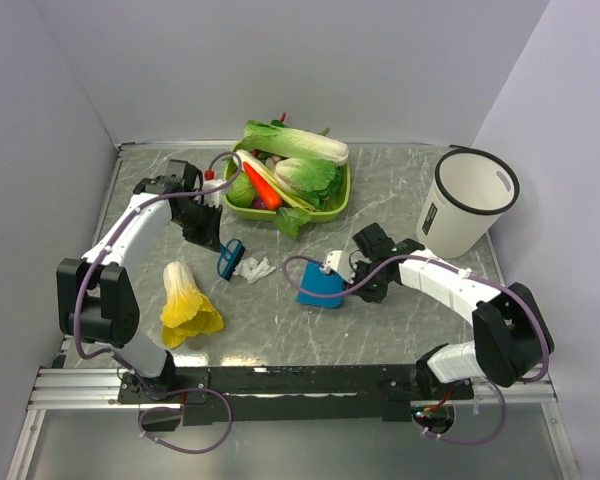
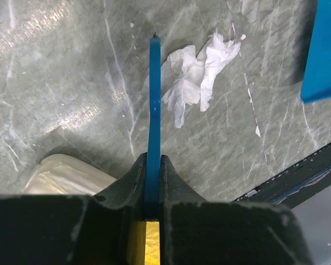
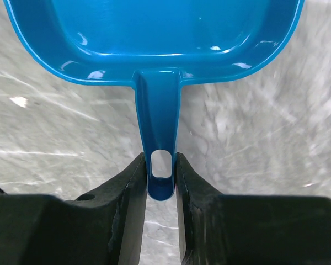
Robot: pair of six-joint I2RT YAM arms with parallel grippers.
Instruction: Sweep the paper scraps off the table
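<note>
None of the paper is in the pan yet, so the whole sweep is left to do. On the table (image 1: 410, 200) the dustpan (image 3: 154, 49) shows no paper, and the paper scraps (image 2: 196, 77) lie in a loose wad between it and the brush (image 2: 153, 105), just beside the brush. Both arms reach low toward the middle. The right claw (image 3: 161, 165) pinches the dustpan's handle; the left claw (image 2: 153, 171) is clamped tight on the brush.

Robot lab bench, plain white enclosure walls (image 1: 280, 60), marble-patterned table (image 1: 400, 330) with metal rail (image 1: 80, 390)
</note>
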